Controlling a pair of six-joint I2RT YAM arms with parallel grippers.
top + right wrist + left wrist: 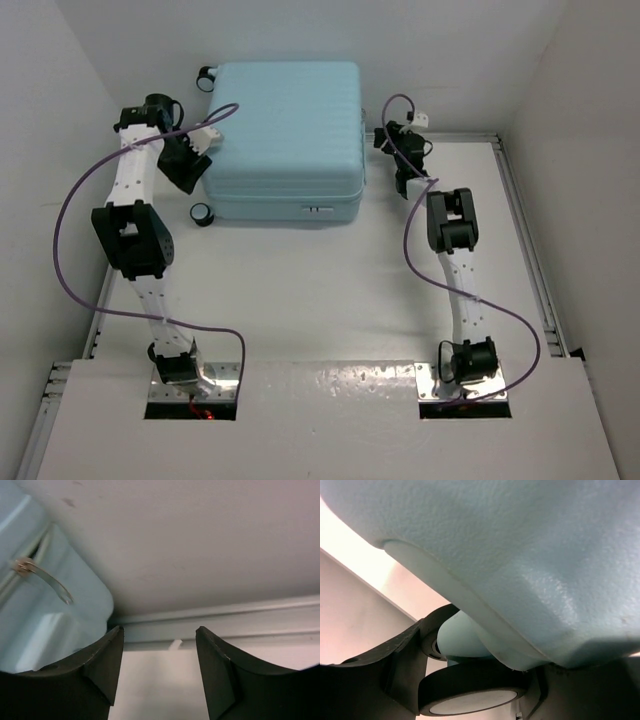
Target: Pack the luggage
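The luggage (285,130), a pale blue ribbed suitcase, lies flat and closed at the back of the table. My left gripper (190,165) is at its left end, between the two wheels (200,213) seen from above. In the left wrist view the shell (520,555) fills the frame. A black wheel with a white hub (470,690) sits between my left gripper (480,655) fingers, which touch it on both sides. My right gripper (400,140) is off the suitcase's right rear corner. There it (159,632) stands open and holds nothing. A metal zipper pull (47,580) hangs free on the luggage (50,630) to its left.
White walls close in the table on the left, back and right. A raised rail (520,230) runs along the table's right edge, and another rail (225,620) lies just beyond the right fingers. Purple cables loop from both arms.
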